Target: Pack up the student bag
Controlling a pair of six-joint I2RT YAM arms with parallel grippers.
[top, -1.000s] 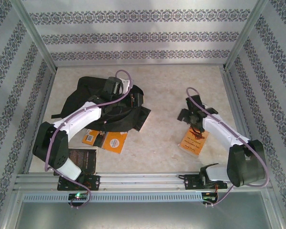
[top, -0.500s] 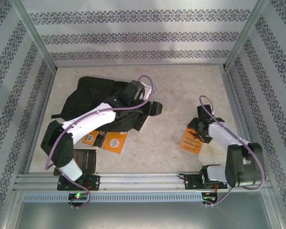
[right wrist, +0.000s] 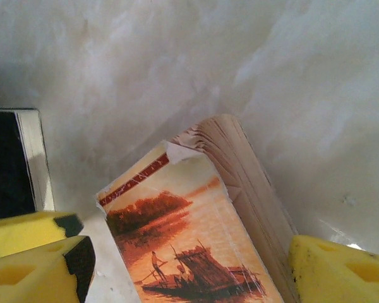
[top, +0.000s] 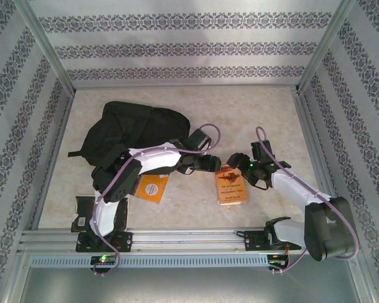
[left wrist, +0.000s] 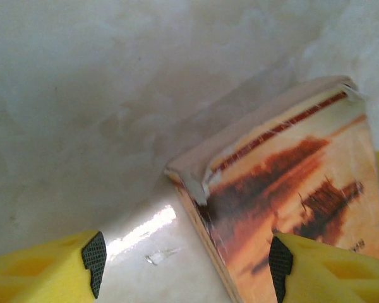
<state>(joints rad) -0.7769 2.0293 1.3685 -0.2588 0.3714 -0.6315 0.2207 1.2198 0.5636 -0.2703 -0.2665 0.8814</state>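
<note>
Left gripper [left wrist: 186, 268]: jaws wide apart, gripping nothing; one yellow pad hangs over the cover of an orange book [left wrist: 290, 183], the other over bare table [left wrist: 114, 95].
Right gripper [right wrist: 189, 268]: jaws wide, straddling the same book from the opposite side without clamping it; one pad sits just beside the page edges.
Book: lies flat near the table's middle, toward the near edge; the cover shows a raft on a river under an orange sky; the red title band's lettering is too blurred to read.
Bag [top: 136, 126]: black, lying toward the table's far-left corner.
Second book [top: 153, 188]: orange, under the left arm near the near edge; print too small to read.
Black book [top: 83, 211]: near-left corner.
</note>
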